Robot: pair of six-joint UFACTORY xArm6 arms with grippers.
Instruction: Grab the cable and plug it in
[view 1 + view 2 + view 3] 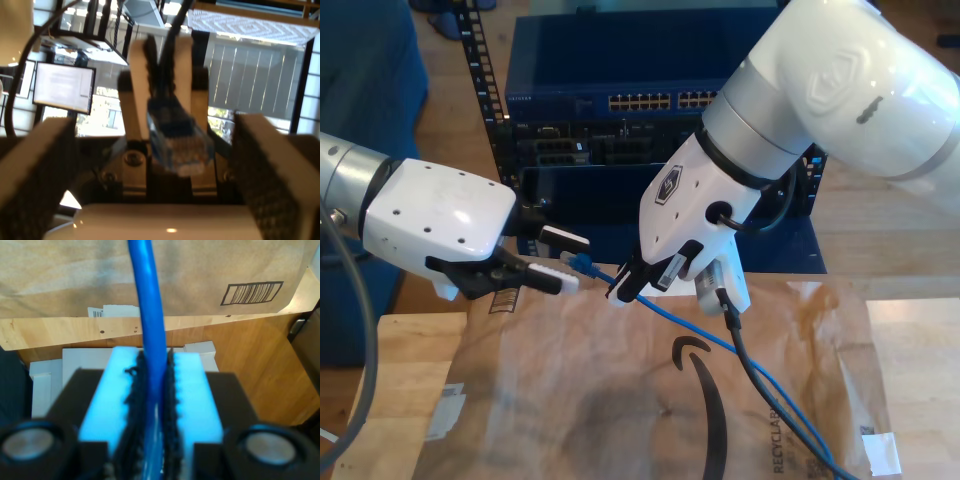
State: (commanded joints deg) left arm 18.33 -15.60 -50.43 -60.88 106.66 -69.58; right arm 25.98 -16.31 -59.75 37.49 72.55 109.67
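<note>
Both arms glossy white, rounded shells. My second gripper (625, 287): white housing, black logo mark, black cable trailing, pale foam pads (195, 400). My first gripper (563, 260): white housing, black-and-white fingers.

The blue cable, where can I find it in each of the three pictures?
First wrist view: the thin bright-blue cable's clear plug end, blurry, points at the camera between my first pincer's open pads.
Second wrist view: the cable runs straight through my shut second pincer.
Exterior view: it stretches from the exterior view's left-hand pincer down toward the exterior view's lower right, across the brown paper packaging.
Shared landmark: the second pincer, gripping the cable.
</note>
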